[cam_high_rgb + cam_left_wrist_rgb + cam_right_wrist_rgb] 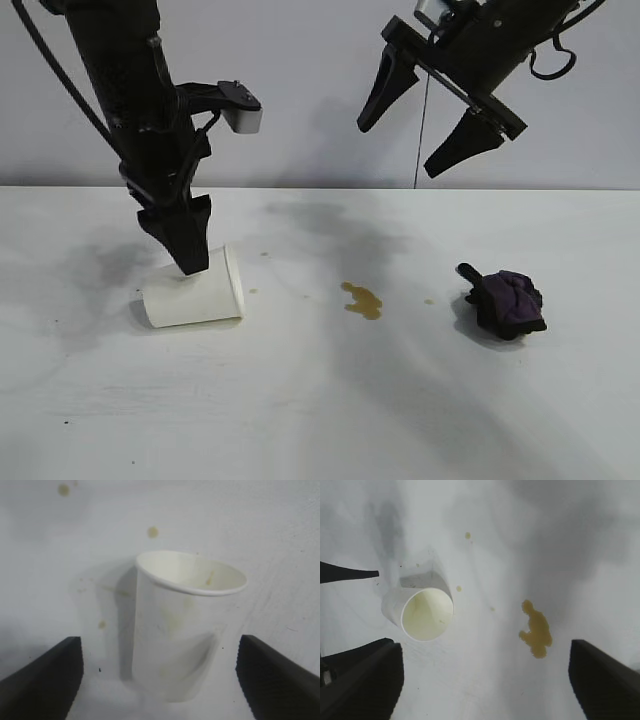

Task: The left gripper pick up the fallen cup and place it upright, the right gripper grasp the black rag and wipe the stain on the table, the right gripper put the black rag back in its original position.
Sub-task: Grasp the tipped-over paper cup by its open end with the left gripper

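Lying on its side on the white desk (320,420), the cup (192,290) rested at about nine o'clock from the stain (362,300), its open mouth turned toward three o'clock. It looked like thin paper: very light, easily crushed, and apt to roll or skid on the smooth top, so a gentle squeeze across the middle of its wall, away from the soft rim, seemed the safest hold. The left end effector (185,250) pointed steeply down from a near-vertical arm, its tips at the cup's upper side; in the left wrist view its two fingers (45,677) stood spread wide on either side of the cup (177,630), not pinching it. Whether the tips already touched the paper could not be told. The right end effector (430,125) hung high above the desk at about twelve o'clock from the stain, tilted, its fingers spread and holding nothing. The black rag (507,303), a soft bunched lump that should compress readily under a grip on its top folds, sat at three o'clock from the stain, well apart from it. A few small droplets (458,588) lay between cup (420,612) and stain (536,630).
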You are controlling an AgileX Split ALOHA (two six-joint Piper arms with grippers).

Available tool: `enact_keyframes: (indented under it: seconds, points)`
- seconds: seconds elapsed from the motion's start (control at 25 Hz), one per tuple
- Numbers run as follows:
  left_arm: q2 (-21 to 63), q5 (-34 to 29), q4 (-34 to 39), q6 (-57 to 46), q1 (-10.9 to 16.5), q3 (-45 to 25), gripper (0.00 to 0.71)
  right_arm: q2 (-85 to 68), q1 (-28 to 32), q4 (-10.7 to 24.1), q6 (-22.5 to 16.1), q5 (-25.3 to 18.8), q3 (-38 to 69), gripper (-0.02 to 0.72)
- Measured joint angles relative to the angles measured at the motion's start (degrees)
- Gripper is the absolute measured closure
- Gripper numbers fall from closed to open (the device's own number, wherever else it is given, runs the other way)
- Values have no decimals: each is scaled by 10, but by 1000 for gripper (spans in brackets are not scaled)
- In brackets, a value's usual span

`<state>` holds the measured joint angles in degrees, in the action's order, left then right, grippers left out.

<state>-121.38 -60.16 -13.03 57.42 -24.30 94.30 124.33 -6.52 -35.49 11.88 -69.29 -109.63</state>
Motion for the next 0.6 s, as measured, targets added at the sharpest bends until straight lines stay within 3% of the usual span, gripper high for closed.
enact_keyframes:
  seconds: [0.6]
  points:
    - [-59, 25, -1, 3, 0, 0, 107, 0, 0, 0, 0, -2, 0, 84]
